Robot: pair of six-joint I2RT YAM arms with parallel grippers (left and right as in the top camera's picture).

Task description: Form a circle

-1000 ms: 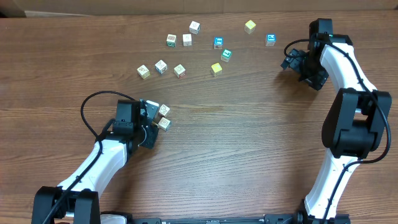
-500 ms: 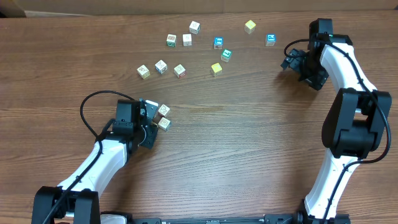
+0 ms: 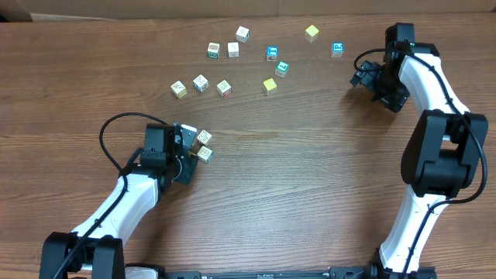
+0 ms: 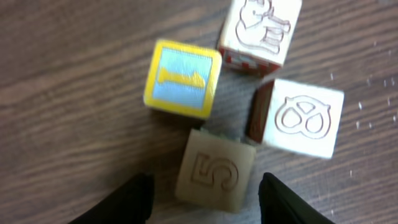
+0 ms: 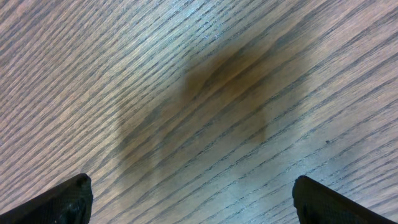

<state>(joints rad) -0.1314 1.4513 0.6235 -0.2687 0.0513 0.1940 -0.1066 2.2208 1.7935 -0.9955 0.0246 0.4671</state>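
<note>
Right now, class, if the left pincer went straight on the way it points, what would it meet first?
The pale cube marked 5, lying inside the open left pincer. Just beyond it sits the yellow-framed cube, though depth is unclear from the wrist view.

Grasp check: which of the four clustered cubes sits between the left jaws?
The pale cube embossed with a 5: it alone lies between the jaws; the rest sit beyond them.

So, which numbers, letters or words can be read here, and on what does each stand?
"5": top face of the pale cube at the bottom of the left wrist view.
Yellow cube, elephant cube, pretzel cube: pictures only, no text.
Scattered cubes, overhead view: prints too small to read.
</note>
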